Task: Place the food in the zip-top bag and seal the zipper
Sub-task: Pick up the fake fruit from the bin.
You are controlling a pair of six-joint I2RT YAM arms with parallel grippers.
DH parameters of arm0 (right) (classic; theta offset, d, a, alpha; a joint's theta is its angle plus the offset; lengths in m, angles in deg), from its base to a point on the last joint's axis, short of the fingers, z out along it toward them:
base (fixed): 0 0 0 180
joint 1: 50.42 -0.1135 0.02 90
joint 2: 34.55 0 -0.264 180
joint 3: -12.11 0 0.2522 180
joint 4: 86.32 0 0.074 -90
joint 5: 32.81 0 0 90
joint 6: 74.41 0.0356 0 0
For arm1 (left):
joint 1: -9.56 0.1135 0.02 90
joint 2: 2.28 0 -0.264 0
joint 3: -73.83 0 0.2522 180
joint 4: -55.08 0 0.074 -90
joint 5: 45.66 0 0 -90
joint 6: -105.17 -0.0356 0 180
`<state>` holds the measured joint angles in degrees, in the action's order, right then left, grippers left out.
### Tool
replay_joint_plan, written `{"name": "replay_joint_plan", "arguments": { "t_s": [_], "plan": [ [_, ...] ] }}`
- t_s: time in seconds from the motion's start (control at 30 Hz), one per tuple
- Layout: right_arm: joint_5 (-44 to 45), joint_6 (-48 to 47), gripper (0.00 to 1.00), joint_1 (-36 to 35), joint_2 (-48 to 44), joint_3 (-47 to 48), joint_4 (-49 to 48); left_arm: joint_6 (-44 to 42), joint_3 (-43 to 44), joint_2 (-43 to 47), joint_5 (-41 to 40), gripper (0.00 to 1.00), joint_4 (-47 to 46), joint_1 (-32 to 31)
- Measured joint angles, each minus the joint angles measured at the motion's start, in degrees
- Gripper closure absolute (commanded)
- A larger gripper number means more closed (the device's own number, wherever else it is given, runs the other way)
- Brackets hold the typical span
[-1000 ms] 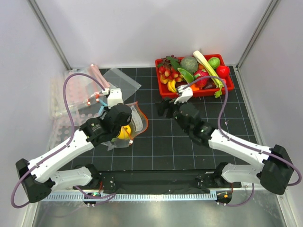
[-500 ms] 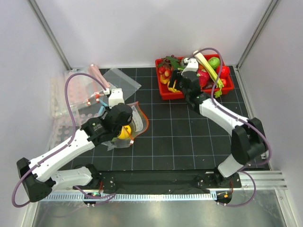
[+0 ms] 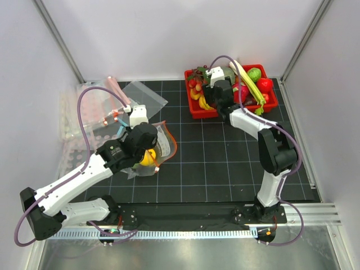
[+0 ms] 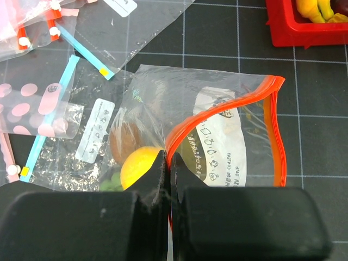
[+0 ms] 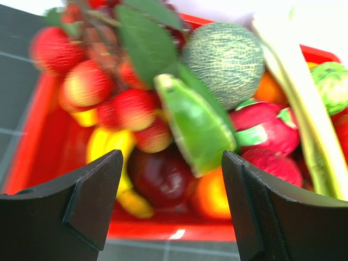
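1. Your left gripper (image 4: 167, 163) is clamped on the thin red-orange zipper strip (image 4: 280, 136) of the clear floppy zip-top bag (image 4: 217, 103), left of the red plastic bin (image 3: 197, 114); yellow round toy fruit (image 4: 138, 167) inside.
2. Your right gripper (image 5: 171, 168) hangs open over that bin; green-rinded wedge (image 5: 196, 128) straight ahead between fingers, long axis diagonal.

The zip-top bag (image 4: 217, 98) is clear, glossy, crinkled plastic with a smooth plastic zipper (image 4: 278, 136). The yellow fruit (image 4: 138, 166) looks smooth. The red tray (image 5: 38, 136) is shiny plastic, the melon (image 5: 228, 54) rough-netted, the mat (image 3: 214, 163) matt.
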<state>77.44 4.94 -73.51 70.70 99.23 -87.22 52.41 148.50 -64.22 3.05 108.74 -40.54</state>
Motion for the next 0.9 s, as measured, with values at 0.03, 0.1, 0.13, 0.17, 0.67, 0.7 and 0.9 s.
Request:
{"name": "replay_joint_plan", "arguments": {
  "t_s": [0.03, 0.1, 0.13, 0.17, 0.67, 0.7, 0.9],
  "plan": [
    [-0.2, -0.68, 0.2, 0.76, 0.87, 0.66, -0.22, 0.02, 0.0, 0.0, 0.04, 1.0, 0.0, 0.0],
    [-0.92, -1.7, 0.2, 2.36, 2.49, 1.97, -0.46, 0.02, 0.0, 0.0, 0.35, 1.0, -0.02, 0.0],
    [-1.18, -2.05, 0.2, 2.93, 3.1, 2.51, -0.5, 0.02, 0.0, 0.0, 0.44, 1.0, -0.04, 0.0],
    [-1.64, -2.54, 0.2, 3.63, 3.87, 3.3, -0.52, 0.02, 0.0, 0.0, 0.46, 1.0, -0.04, 0.0],
    [-5.62, -5.75, 0.87, 6.56, 12.04, 10.99, -0.87, 0.02, 0.0, -0.22, 0.46, 1.0, -0.24, 0.0],
    [-5.57, -5.73, 0.89, 6.56, 11.82, 10.62, -1.16, 0.02, 0.0, -0.22, 0.46, 1.0, -0.22, 0.0],
    [-2.84, -2.08, 0.98, 6.21, 5.57, 5.2, -1.42, 0.02, 0.0, -0.22, 0.39, 1.0, -0.24, 0.0]
  ]
}}
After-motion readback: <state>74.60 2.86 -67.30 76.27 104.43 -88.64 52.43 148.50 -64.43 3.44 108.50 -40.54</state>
